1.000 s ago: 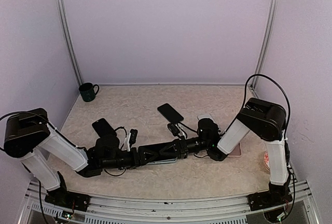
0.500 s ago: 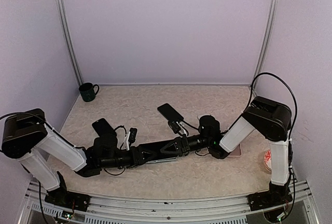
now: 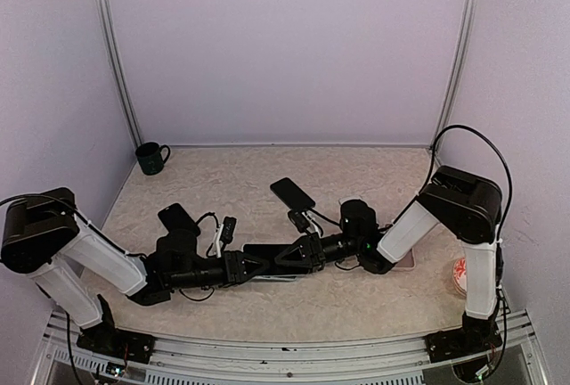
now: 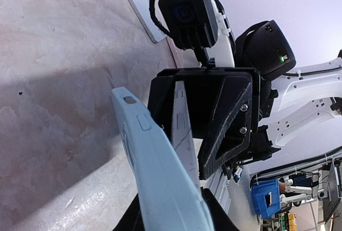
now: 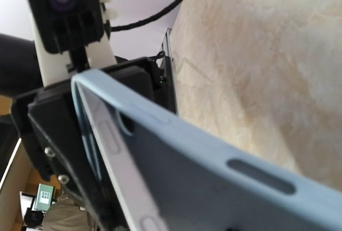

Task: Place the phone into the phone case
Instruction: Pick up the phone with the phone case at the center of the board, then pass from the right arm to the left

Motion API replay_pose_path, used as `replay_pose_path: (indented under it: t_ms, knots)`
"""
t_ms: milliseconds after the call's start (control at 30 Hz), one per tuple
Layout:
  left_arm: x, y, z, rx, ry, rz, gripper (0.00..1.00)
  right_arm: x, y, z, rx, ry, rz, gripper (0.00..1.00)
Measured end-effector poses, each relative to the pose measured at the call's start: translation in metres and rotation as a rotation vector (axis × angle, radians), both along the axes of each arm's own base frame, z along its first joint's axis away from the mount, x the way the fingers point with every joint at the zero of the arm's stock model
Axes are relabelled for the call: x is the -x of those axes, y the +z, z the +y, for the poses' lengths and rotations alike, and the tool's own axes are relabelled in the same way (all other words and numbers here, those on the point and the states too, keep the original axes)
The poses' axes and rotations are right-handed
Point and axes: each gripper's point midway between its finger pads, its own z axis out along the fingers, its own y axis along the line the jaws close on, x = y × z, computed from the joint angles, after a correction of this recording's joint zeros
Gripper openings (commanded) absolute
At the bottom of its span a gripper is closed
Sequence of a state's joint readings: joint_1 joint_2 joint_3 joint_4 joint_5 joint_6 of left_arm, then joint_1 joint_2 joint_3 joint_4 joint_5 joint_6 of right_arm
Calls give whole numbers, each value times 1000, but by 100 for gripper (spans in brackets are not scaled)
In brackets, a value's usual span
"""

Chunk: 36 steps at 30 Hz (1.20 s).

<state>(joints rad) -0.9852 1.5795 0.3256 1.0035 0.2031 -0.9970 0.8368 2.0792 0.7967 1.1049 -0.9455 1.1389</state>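
Left fingers (image 5: 48,135) clamped on blue case (image 4: 160,177) over bench (image 3: 223,180), phone (image 5: 117,177) edge inside it, right fingers (image 4: 224,108) around far end, grip unclear

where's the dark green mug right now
In the top view the mug stands at the far left corner of the table, beside the left frame post, well behind the leftmost dark phone.
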Motion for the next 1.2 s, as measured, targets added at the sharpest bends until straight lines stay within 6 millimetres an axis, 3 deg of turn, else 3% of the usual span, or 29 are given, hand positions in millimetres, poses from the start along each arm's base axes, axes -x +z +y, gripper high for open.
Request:
replay_pose_path:
  t_ms: [433,833,1000,1200]
  knots:
    - [-2,-2,6,-29,24,-2,9,-1,4,1,51,6,-59,49]
    - [-2,1,12,-71,41,-30,4,-1,-4,-9,196,-7,-113,62]
    - [-3,11,16,-74,45,-73,3,-3,5,-22,252,-21,-163,67]
    - [0,33,20,-58,32,-154,1,-3,30,-42,252,-36,-258,71]
